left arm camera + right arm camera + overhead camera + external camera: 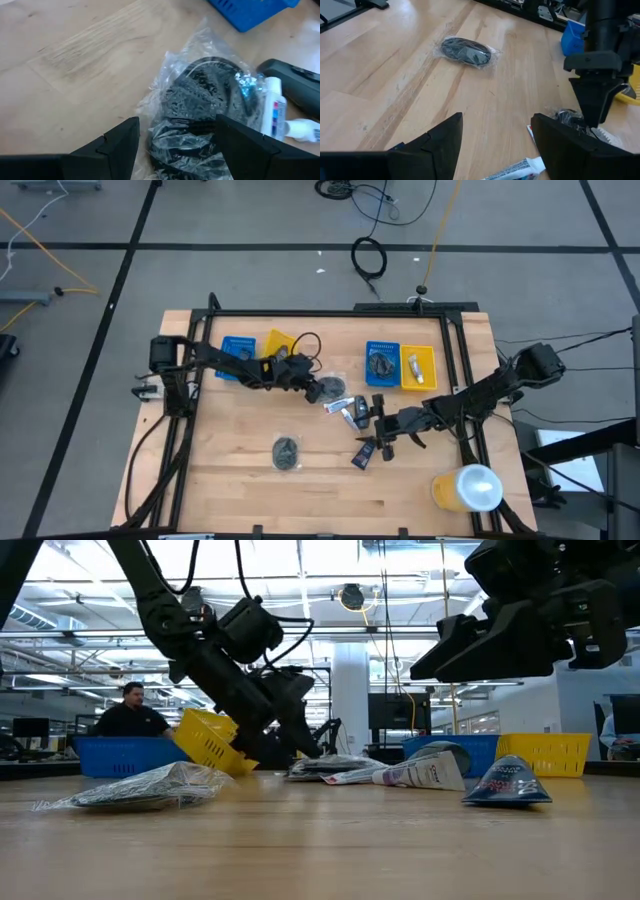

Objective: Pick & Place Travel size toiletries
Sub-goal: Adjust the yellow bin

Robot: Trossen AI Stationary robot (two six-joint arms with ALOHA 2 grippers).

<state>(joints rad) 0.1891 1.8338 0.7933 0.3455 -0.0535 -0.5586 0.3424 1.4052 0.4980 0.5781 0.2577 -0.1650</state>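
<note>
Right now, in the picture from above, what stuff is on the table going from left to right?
Left blue tray → tilted yellow tray → wrapped dark disc → dark blue tube → right blue tray → right yellow tray → big yellow cylinder.

In the left wrist view, the wrapped grey disc (200, 115) is partly covered by the left tool (177, 145) fingers and is cut by the picture edge. The white tube (272, 112) is also cut. In the high view, the content of the blue tray (382, 364) is too small to tell.
</note>
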